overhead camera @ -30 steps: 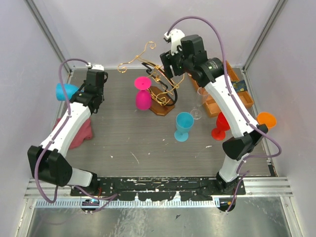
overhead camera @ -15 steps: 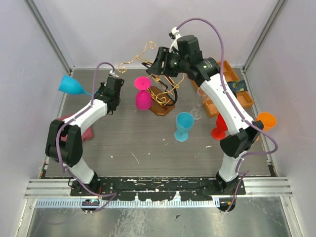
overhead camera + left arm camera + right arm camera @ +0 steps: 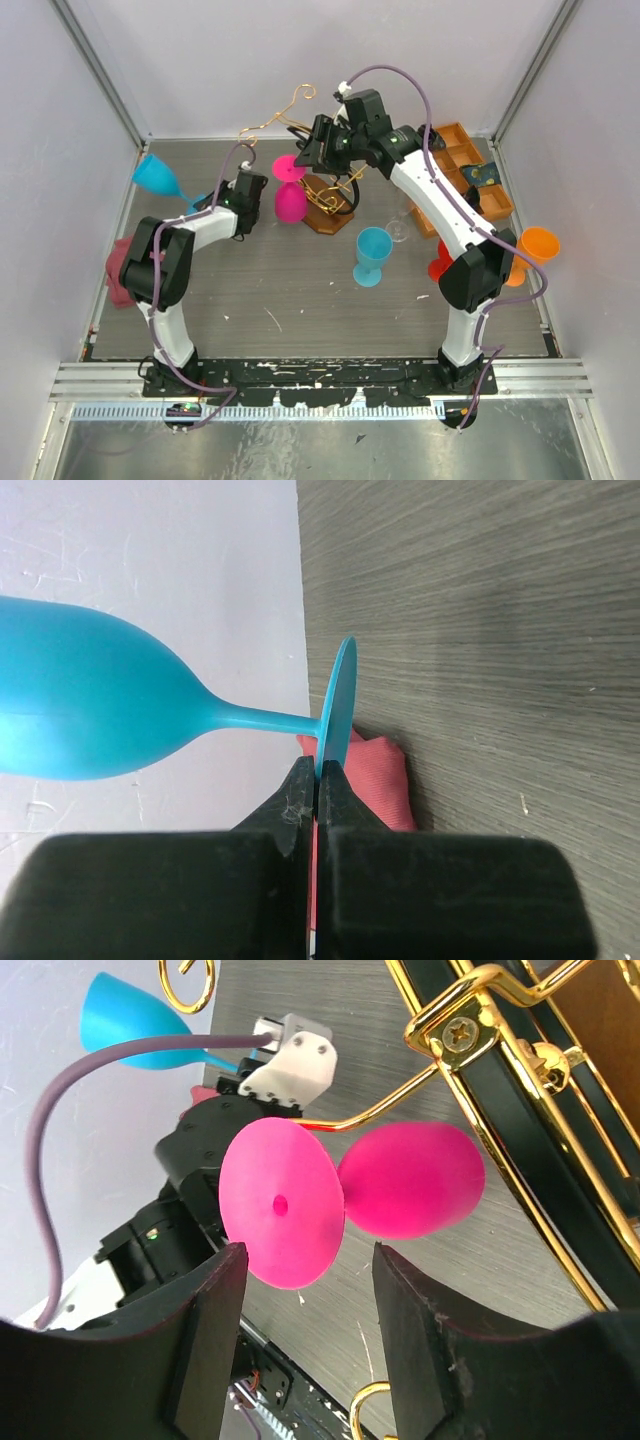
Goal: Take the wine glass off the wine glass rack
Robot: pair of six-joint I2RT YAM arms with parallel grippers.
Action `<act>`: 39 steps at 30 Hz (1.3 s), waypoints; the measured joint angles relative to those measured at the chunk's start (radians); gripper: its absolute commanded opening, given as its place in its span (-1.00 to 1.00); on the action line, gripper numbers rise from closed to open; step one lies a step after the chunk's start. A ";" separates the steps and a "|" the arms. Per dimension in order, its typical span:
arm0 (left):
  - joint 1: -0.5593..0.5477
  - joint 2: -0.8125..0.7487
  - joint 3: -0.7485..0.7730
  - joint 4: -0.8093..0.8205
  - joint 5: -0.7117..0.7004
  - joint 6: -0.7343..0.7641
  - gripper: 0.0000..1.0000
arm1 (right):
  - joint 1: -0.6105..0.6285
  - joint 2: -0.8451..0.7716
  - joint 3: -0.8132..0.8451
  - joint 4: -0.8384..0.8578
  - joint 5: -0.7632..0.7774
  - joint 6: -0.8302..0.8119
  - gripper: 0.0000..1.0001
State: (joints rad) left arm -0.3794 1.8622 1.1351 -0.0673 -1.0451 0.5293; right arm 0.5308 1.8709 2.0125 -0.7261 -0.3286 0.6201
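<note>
Pale walls (image 3: 250, 60) close in on the far, left and right edges of the dark grey wood-grain tabletop (image 3: 300, 300), and the widest bare stretch lies along the near edge. At the far left corner the left gripper (image 3: 318, 775) has its jaws pressed together on the foot rim of the held teal glass (image 3: 90, 715), whose bowl points toward the left wall. A maroon cloth (image 3: 120, 272) lies at the left edge. The wine glass rack (image 3: 322, 192) stands near the middle of the far edge, and the pink wine glass (image 3: 410, 1195) hangs bowl-down from one of its gold arms. The right gripper (image 3: 310, 1250) sits just behind the pink foot with its jaws spread wide, holding nothing; whether it touches cannot be told. There are six glasses: two teal, one pink, one clear, one red, one orange. The standing teal glass (image 3: 372, 255) is near the centre, the clear glass (image 3: 400, 228) just beyond it, the red glass (image 3: 443, 262) toward the right edge, and the orange glass (image 3: 538, 245) at that edge. One wooden tray (image 3: 452, 132) fills the far right corner.
</note>
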 measured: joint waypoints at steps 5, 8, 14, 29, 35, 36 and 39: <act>-0.001 0.069 0.000 0.003 -0.049 0.003 -1.00 | -0.008 0.000 -0.049 0.050 -0.050 0.029 -0.13; -0.001 0.112 0.000 -0.005 -0.075 0.000 -1.00 | -0.015 0.000 -0.083 0.084 -0.086 0.049 -0.31; -0.005 0.175 0.011 -0.046 -0.110 -0.025 -0.99 | -0.032 0.000 -0.121 0.143 -0.150 0.082 -0.81; -0.072 0.357 0.128 -0.225 -0.204 -0.203 -0.95 | -0.048 0.000 -0.146 0.221 -0.242 0.120 -0.99; -0.080 0.358 0.127 -0.275 -0.212 -0.301 -0.77 | -0.050 0.000 -0.146 0.221 -0.241 0.119 -0.98; -0.082 0.358 0.123 -0.280 -0.211 -0.316 -0.70 | -0.051 0.000 -0.146 0.221 -0.241 0.117 -0.99; -0.089 0.359 0.105 -0.293 -0.205 -0.354 -0.47 | -0.052 0.000 -0.146 0.221 -0.241 0.115 -0.98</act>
State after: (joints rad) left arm -0.4679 2.2208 1.2400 -0.3607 -1.2499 0.1753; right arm 0.4786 1.8709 1.8660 -0.5049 -0.5697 0.7353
